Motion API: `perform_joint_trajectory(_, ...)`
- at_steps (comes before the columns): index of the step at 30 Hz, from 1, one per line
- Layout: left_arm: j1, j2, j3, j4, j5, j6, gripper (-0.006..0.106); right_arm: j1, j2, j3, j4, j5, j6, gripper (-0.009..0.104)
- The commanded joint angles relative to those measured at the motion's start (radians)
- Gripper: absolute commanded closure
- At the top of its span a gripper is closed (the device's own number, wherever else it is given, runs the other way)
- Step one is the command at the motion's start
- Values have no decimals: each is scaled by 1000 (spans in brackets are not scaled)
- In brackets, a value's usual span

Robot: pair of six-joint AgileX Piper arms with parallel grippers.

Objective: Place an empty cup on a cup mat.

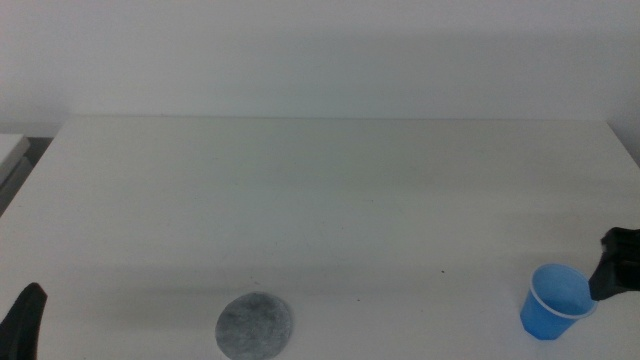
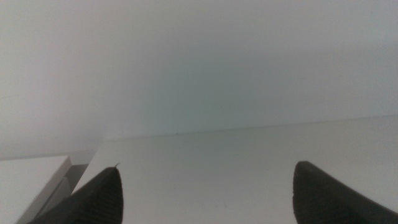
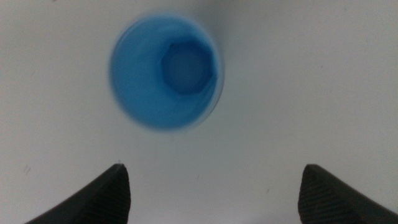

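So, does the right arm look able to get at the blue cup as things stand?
Probably yes. The right gripper is open and looks down into the upright cup, which stands alone on the table, well apart from the cup mat. The left gripper waits at the near left.

Dark, tapered jaws on each hand [image 3: 214, 193]

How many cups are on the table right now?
1: the cup stands upright at the table's near right, just beside the open right gripper, apart from the cup mat.
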Motion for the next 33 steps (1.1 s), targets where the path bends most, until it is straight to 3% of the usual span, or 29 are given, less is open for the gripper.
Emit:
perform_joint_trajectory(1, 0, -4, 0, -7, -12, -3, 7, 4, 38, 17, -35, -68, 28, 2)
perform_joint_trajectory(6, 0, -4, 0, -7, -12, -3, 7, 0, 143, 22, -78, -168, 59, 2)
perform_joint_trajectory(12, 0, -4, 0, -7, -12, -3, 7, 0, 283, 22, -68, -259, 81, 2)
perform_joint_trajectory(15, 0, -4, 0, -7, -12, -3, 7, 0, 332, 22, -70, -283, 86, 9)
perform_joint_trajectory(18, 0, -4, 0, -7, -12, -3, 7, 2, 358, 22, -68, -306, 86, 43)
perform_joint_trajectory(21, 0, -4, 0, -7, -12, -3, 7, 13, 358, 22, -81, -318, 86, 98)
perform_joint_trajectory(26, 0, -4, 0, -7, -12, -3, 7, 109, 335, -48, -110, -242, 124, 97)
perform_joint_trajectory(33, 0, -4, 0, -7, -12, -3, 7, 419, 395, -293, -124, -180, 213, 97)
